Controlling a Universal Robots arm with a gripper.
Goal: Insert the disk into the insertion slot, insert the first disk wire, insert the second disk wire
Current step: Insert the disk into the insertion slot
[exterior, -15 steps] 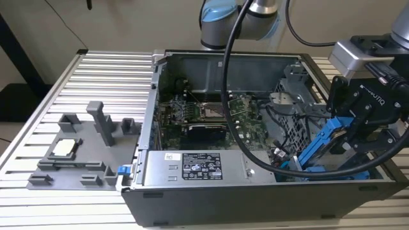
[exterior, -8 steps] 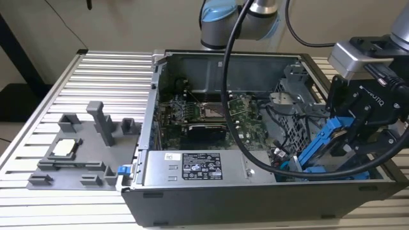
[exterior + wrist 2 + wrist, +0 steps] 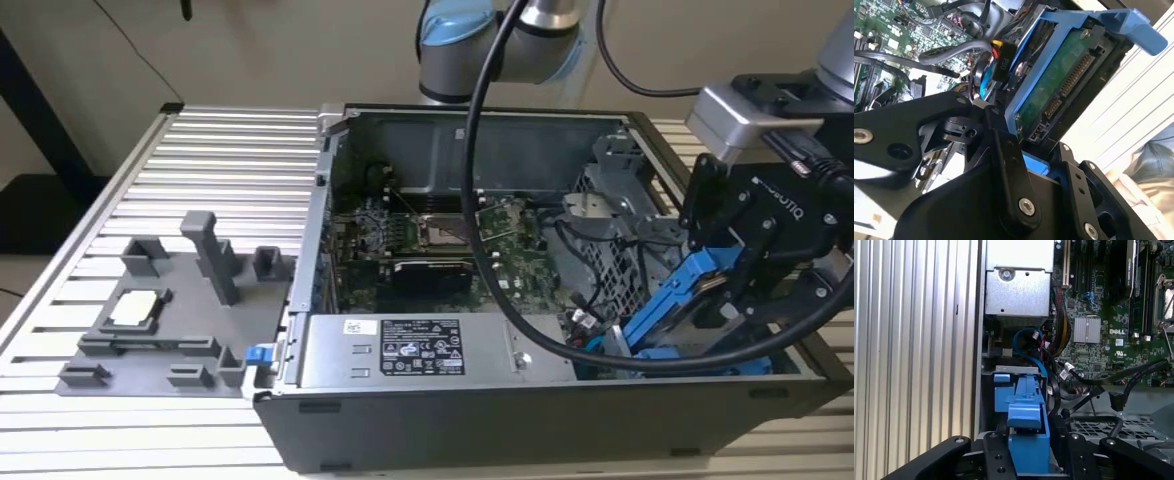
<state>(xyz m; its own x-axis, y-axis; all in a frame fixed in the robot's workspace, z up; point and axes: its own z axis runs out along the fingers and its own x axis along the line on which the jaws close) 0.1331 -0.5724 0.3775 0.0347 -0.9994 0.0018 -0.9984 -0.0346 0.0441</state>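
Note:
My gripper (image 3: 747, 285) hangs over the open computer case at the exterior view's right, part open around the disk (image 3: 678, 300). The disk's blue frame stands tilted, its lower end down inside the case beside the right wall. The second wrist view shows the disk's (image 3: 1064, 80) green circuit side and connector row between my fingers (image 3: 1004, 145). In the first wrist view the blue frame (image 3: 1026, 415) sits between the gripper (image 3: 1029, 452) jaws. The insertion slot (image 3: 607, 245) with perforated grey walls lies just beside the disk, also seen as perforated metal (image 3: 1104, 427). Loose black wires with a connector (image 3: 1004, 62) hang close by.
A silver power-supply box (image 3: 414, 350) fills the case front, the green motherboard (image 3: 427, 235) lies behind it. A thick black cable (image 3: 534, 330) loops across the case. A grey fixture tray (image 3: 174, 320) rests on the slatted table (image 3: 200, 150). Another blue carrier part (image 3: 1003, 390) sits under a metal bracket.

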